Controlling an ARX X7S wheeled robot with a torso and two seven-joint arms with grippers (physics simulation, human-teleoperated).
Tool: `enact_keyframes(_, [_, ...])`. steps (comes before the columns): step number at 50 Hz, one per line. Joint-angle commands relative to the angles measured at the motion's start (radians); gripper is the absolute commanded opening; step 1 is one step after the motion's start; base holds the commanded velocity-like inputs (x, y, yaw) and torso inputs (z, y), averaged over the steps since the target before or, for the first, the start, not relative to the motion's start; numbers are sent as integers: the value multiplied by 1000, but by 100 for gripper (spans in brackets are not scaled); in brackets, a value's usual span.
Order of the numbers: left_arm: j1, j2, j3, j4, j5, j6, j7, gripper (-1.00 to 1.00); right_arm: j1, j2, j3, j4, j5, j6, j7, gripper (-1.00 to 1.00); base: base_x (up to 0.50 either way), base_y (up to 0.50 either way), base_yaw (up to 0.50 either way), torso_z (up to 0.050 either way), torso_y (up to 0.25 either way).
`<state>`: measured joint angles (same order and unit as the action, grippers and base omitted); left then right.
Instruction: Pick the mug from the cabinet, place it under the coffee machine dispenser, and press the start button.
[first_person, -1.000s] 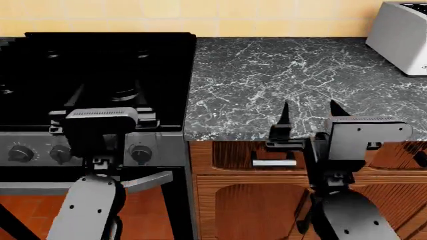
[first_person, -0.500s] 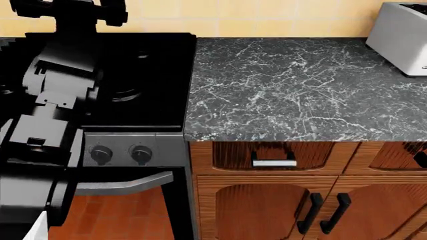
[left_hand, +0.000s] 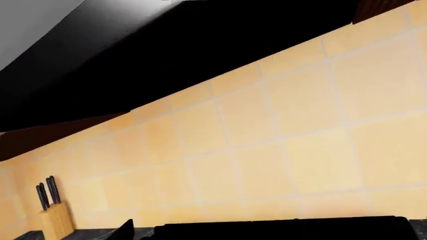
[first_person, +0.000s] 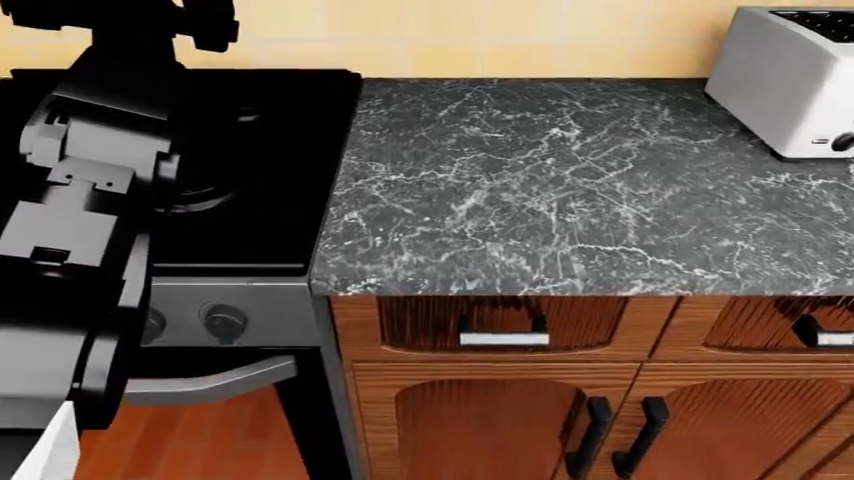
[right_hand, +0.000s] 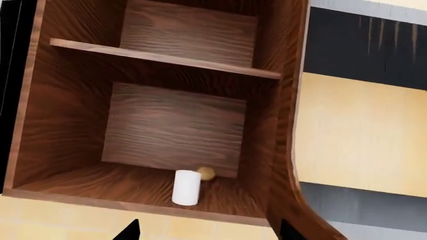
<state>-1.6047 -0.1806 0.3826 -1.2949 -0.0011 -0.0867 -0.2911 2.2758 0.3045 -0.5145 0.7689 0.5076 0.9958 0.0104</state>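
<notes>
The mug (right_hand: 186, 187) is a plain white cylinder standing on the bottom shelf of the open wooden wall cabinet (right_hand: 60, 120), seen only in the right wrist view. Its handle does not show. My right gripper (right_hand: 208, 232) is open and empty, below and well short of the mug, with both dark fingertips (right_hand: 130, 231) at the frame edge. My left gripper (left_hand: 207, 235) faces the tiled wall over the stove; only one fingertip (left_hand: 124, 231) shows, set wide. My left arm (first_person: 94, 180) is raised at the left of the head view. The coffee machine is out of view.
A small tan round object (right_hand: 205, 173) sits behind the mug. A shelf (right_hand: 167, 59) divides the cabinet. A black stove (first_person: 254, 170) adjoins the dark marble counter (first_person: 561, 190), with a white toaster (first_person: 787, 80) at the far right. A knife block (left_hand: 53, 220) stands by the wall.
Both arms have risen from low in front of the counter. The right arm has left the head view and the left arm now stands high at the left. The head view has shifted right.
</notes>
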Motion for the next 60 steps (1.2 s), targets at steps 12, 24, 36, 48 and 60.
enact_keyframes(12, [-16,-3,-13,-14,-2,-8,11,100,1,-12,9,44,0,-6,-14,100,500,0,0,0,0])
enact_keyframes(24, [-19,-3,-16,-14,0,-6,14,100,3,-15,21,48,3,-2,-14,100,500,0,0,0,0])
enact_keyframes(36, [-22,-3,-8,-14,3,-1,10,100,-8,-13,20,36,-9,-6,4,100,139,148,0,0,1])
enact_keyframes(48, [-23,-5,-4,-14,2,0,9,100,-14,-14,50,54,-8,-8,40,100,174,0,0,0,0])
enact_keyframes(60, [-28,-5,-4,-14,1,2,12,100,-20,-24,77,79,4,-15,50,100,500,0,0,0,0])
